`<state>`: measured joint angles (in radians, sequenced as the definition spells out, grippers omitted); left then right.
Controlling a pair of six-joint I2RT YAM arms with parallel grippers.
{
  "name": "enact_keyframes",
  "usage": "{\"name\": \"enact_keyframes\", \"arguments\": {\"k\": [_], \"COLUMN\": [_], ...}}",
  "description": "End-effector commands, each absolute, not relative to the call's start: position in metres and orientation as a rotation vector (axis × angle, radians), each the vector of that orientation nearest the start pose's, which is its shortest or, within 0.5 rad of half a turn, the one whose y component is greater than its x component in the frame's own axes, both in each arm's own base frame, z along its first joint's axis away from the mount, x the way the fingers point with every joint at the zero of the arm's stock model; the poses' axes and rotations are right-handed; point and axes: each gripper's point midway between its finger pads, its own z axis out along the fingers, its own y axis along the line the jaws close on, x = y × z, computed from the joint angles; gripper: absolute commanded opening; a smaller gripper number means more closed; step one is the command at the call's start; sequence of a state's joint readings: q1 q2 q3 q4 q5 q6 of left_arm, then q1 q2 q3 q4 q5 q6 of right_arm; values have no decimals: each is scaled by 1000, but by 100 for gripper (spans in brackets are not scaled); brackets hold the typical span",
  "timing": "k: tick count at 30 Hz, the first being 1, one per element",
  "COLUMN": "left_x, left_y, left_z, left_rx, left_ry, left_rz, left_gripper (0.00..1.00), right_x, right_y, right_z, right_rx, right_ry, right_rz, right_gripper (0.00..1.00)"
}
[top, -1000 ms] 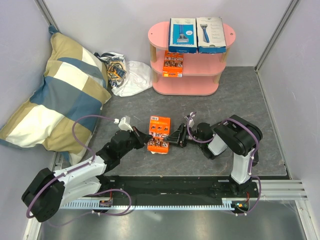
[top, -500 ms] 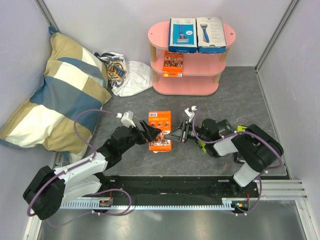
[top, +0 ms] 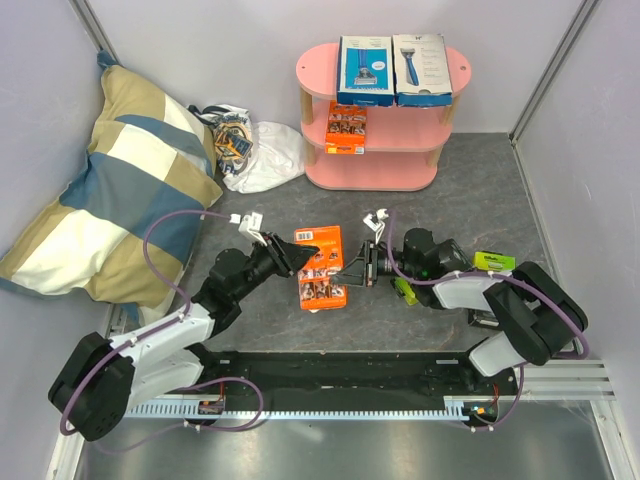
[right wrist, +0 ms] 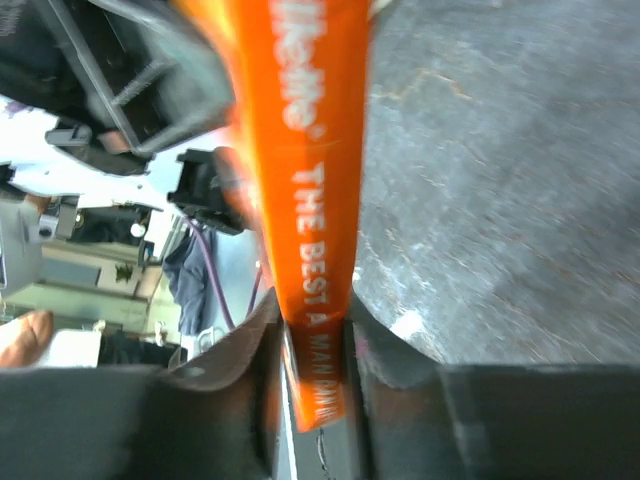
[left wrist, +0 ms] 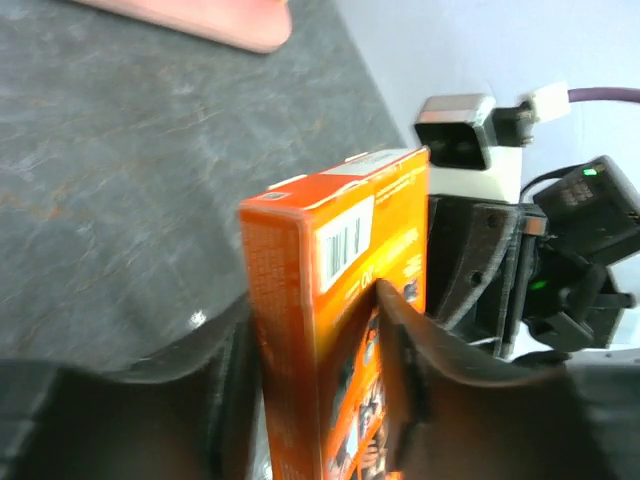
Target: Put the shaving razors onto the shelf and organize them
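Observation:
An orange razor card [top: 320,268] is held broad face up well above the floor mat, between both grippers. My left gripper [top: 300,256] is closing on its left edge, and the card [left wrist: 330,300] fills the left wrist view between the fingers [left wrist: 402,380]. My right gripper [top: 350,268] is shut on its right edge, seen edge-on [right wrist: 310,200] in the right wrist view. The pink shelf [top: 380,160] stands at the back. A blue box [top: 364,70] and a white box [top: 421,68] lie on its top board, and a second orange card [top: 346,127] on the middle board. A lime-green box [top: 495,260] shows partly behind my right arm. The black box is out of view.
A large checked pillow [top: 110,190] leans in the left corner. A white plastic bag [top: 255,150] of small items lies left of the shelf. Grey walls close the area on three sides. The shelf's bottom board [top: 372,178] holds nothing.
My right arm has swung its elbow out to the right and lower, uncovering the lime-green box. My left gripper has moved up and is closing on the orange card, which has tilted.

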<state>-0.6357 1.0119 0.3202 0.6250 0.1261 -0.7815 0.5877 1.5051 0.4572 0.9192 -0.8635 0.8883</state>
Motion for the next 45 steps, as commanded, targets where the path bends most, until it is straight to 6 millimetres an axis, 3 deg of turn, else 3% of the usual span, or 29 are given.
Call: {"name": "enact_keyframes", "arguments": {"k": [1, 6, 7, 10, 14, 15, 17, 19, 20, 22, 24, 25, 32, 38, 41, 44, 45], "left_x": [243, 258, 261, 275, 296, 303, 306, 312, 313, 317, 318, 320, 323, 321, 320, 320, 321], "left_y": [-267, -269, -269, -269, -266, -267, -266, -271, -273, -277, -280, -283, -288, -291, -292, -291, -291], "left_z": [212, 230, 234, 252, 278, 271, 287, 284, 293, 288, 296, 292, 290, 290, 288, 287, 287], "left_rx": [116, 70, 64, 47, 2, -14, -18, -19, -17, -17, -9, -4, -6, -7, -9, -20, -25], "left_ry": [1666, 1636, 1626, 1582, 1501, 1518, 1450, 1452, 1418, 1420, 1391, 1399, 1388, 1369, 1358, 1353, 1351], "left_rz": [-1270, -1279, -1287, -1331, -1438, -1456, -1521, -1557, -1584, -1610, -1646, -1658, -1710, -1765, -1797, -1801, -1799], "left_gripper": [16, 4, 3, 2, 2, 2, 2, 2, 2, 2, 2, 2, 2, 2, 2, 2, 2], "right_x": [205, 218, 219, 221, 221, 223, 224, 226, 225, 228, 227, 228, 231, 236, 238, 236, 234], "right_y": [322, 313, 311, 301, 286, 284, 279, 274, 272, 271, 269, 268, 265, 266, 269, 274, 275], "right_z": [174, 170, 168, 167, 168, 168, 173, 172, 171, 178, 182, 193, 212, 214, 218, 219, 219], "right_rx": [-535, -401, -379, -302, -212, -187, -151, -99, -87, -65, -37, -39, -17, -12, -22, -48, -55], "right_ry": [1864, 1906, 1917, 1914, 1895, 1889, 1868, 1852, 1846, 1802, 1773, 1717, 1638, 1638, 1627, 1623, 1623], "right_rz": [1713, 1603, 1587, 1533, 1488, 1475, 1472, 1464, 1463, 1470, 1493, 1508, 1525, 1514, 1528, 1566, 1579], "right_gripper": [37, 58, 67, 76, 80, 80, 81, 83, 83, 83, 83, 83, 81, 78, 72, 58, 48]}}
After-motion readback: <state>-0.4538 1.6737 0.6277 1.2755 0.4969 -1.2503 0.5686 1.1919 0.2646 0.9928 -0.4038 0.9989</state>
